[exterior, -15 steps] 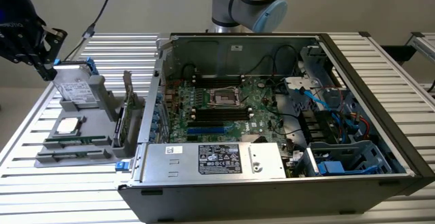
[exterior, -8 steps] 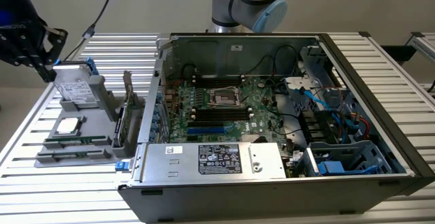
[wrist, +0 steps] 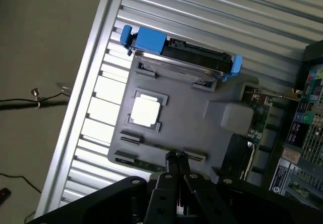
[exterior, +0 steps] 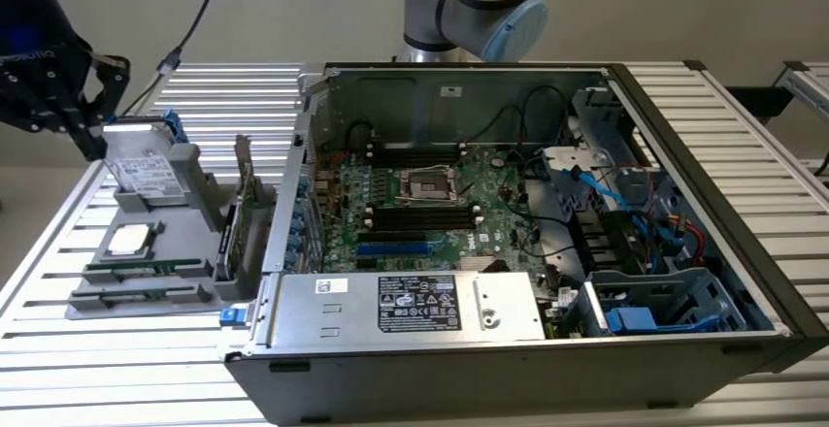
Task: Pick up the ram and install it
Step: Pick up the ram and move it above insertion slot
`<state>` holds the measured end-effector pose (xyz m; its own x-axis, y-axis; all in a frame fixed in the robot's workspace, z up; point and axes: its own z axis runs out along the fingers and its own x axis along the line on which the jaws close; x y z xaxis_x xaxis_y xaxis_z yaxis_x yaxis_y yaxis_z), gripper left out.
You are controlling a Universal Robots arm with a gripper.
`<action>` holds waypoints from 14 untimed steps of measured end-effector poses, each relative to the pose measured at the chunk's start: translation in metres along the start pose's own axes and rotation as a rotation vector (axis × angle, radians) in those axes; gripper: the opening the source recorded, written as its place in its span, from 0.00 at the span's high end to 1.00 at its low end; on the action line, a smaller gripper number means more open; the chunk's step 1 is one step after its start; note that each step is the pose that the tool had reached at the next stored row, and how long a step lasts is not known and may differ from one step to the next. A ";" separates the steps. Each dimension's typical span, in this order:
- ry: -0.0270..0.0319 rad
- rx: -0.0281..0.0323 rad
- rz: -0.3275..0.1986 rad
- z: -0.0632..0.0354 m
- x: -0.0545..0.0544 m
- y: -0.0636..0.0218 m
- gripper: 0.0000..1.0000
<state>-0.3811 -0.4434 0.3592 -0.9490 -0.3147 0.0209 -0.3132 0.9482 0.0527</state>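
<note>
The ram (exterior: 146, 267) is a thin green stick lying in a slot near the front of the grey holder (exterior: 182, 215) on the table, at the exterior view's left. In the wrist view the ram (wrist: 154, 146) runs across the holder (wrist: 186, 118) just beyond my fingertips. My gripper (exterior: 91, 144) hangs above the holder's far left corner, apart from it. Its black fingers (wrist: 171, 178) are pressed together, so the gripper (wrist: 176, 156) is shut on nothing. The open computer case (exterior: 725, 252) with its motherboard (exterior: 428, 204) lies to the exterior view's right.
The holder also carries a hard drive with blue brackets (wrist: 176, 52), a square processor (wrist: 146, 108) and an upright green card (exterior: 240, 213). A silver power supply (exterior: 414, 306) sits at the case's front. Cables (exterior: 635, 204) fill the case's right side. The slatted table edge (wrist: 86, 108) is close by.
</note>
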 end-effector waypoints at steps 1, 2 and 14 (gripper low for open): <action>0.0010 0.0004 -0.017 0.0005 0.000 0.0000 0.90; 0.0019 0.0008 -0.036 0.0011 0.000 -0.0001 0.90; 0.0134 0.0053 -0.255 0.0074 0.000 -0.0004 0.90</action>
<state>-0.3811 -0.4434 0.3518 -0.8389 -0.5439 0.0209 -0.5423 0.8385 0.0527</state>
